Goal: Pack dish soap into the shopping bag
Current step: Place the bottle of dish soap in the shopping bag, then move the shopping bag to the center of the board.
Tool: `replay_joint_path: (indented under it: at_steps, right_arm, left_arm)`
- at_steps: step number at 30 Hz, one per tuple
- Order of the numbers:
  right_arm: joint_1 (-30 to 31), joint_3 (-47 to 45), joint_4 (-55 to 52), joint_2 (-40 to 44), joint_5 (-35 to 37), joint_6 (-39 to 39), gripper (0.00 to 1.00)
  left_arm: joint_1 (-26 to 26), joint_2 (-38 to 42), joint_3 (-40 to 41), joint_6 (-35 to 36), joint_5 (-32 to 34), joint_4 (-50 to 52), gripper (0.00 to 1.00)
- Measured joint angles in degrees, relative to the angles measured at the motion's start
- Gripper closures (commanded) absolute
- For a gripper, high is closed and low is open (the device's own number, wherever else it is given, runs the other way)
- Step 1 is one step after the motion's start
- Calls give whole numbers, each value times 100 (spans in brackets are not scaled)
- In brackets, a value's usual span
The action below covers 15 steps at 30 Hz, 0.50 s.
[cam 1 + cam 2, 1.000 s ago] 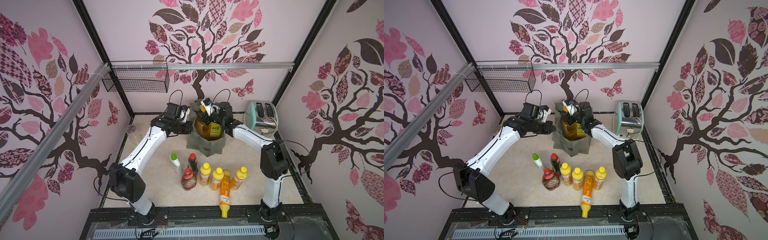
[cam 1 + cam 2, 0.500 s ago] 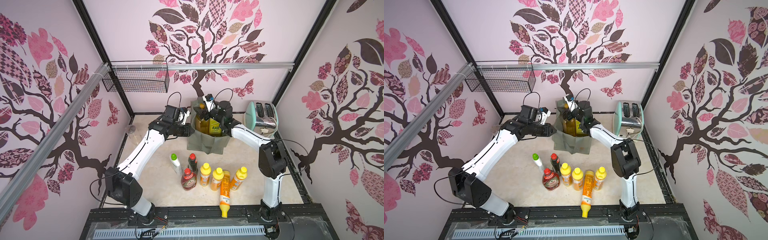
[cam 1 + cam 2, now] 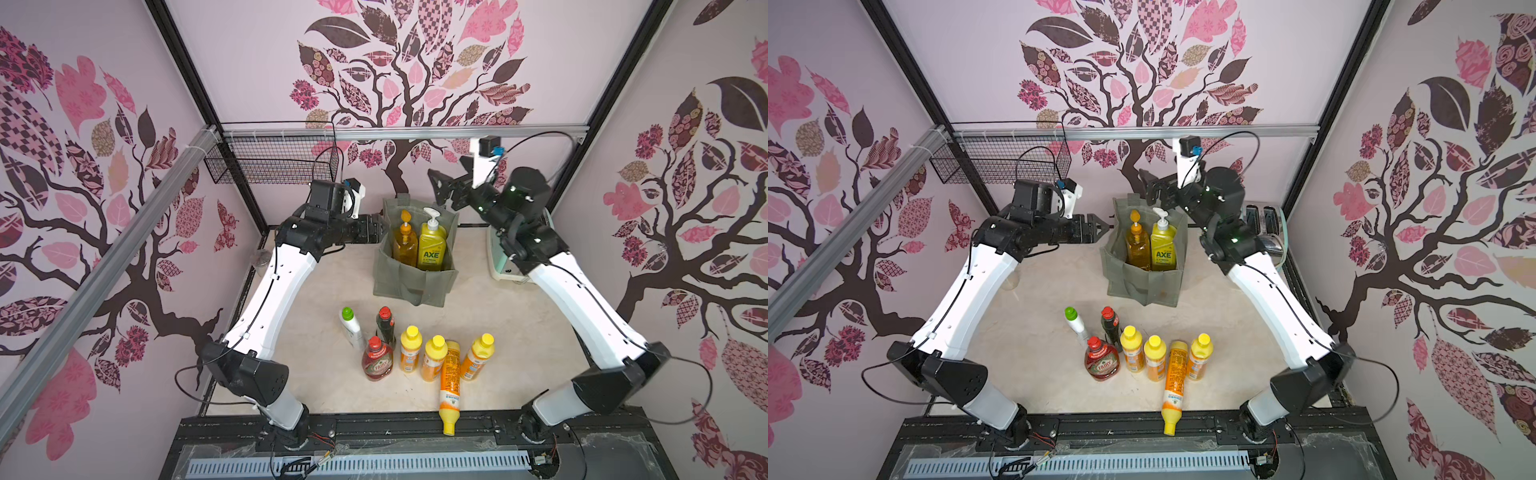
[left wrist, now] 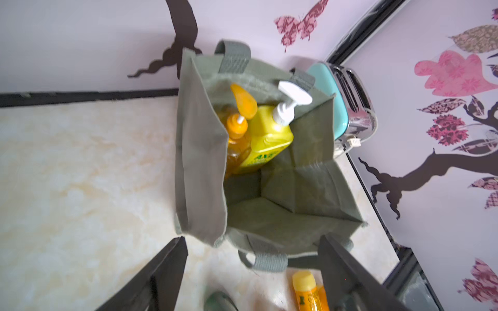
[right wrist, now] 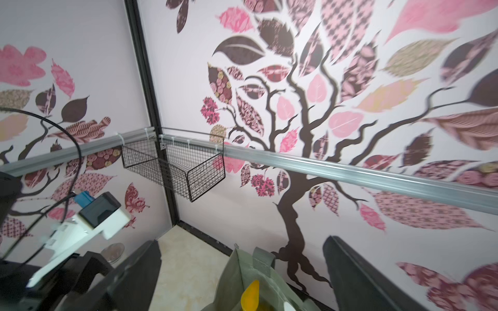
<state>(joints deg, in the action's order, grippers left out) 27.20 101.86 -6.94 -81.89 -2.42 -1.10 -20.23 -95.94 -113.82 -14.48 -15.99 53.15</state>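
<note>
Weighing the next reach, we found it turned on one thing: every bottle left to pack stood on the near side of the shopping bag (image 3: 413,286), while both grippers were at the far end beside it. The left gripper (image 3: 1104,227) hung well above the table just off the bag's left wall, jaws spread wide with nothing between them. The right gripper (image 3: 439,189) sat high above the bag's far right corner, also spread wide and empty. Its wrist camera looked out at the wire basket (image 5: 175,167), not down at the table (image 3: 316,353). Inside the bag the orange pump bottle (image 3: 405,245) and the yellow pump bottle (image 3: 431,249) stood upright side by side at the far side, and the near part of the bag's floor was bare.

The rest stood between the bag and the near rail (image 3: 374,428). The white bottle (image 3: 352,330) and dark bottle (image 3: 385,328) were on the left, with the red bottle (image 3: 378,362) just nearer. To their right the small orange bottles (image 3: 434,359) stood upright. The fallen orange bottle (image 3: 450,384) lay on its side among them, its long axis running far to near and its cap over the rail.

We judged the left arm nearer to the white, dark and red bottles, being lower and on their side. The rightmost orange bottle (image 3: 478,357) suited the right arm.
</note>
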Motion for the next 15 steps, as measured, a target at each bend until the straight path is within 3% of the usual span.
replay_joint_path:
  at_steps: [5, 9, 13, 15]
  right_arm:
    - [-402, -516, -1285, 841, 162, -468, 18]
    - [-584, -1067, -2094, 627, 131, -752, 24]
    - [-566, -1403, -2732, 17, 24, -935, 29]
    - [-551, -1462, -2990, -212, -44, -994, 37]
  left_arm:
    - [-13, -525, -136, 168, 177, 205, 17]
    - [-122, -667, 214, 249, 398, 271, 23]
    - [-326, -697, 275, 319, 527, 249, 44]
    - [-393, -697, 361, 334, 544, 205, 62]
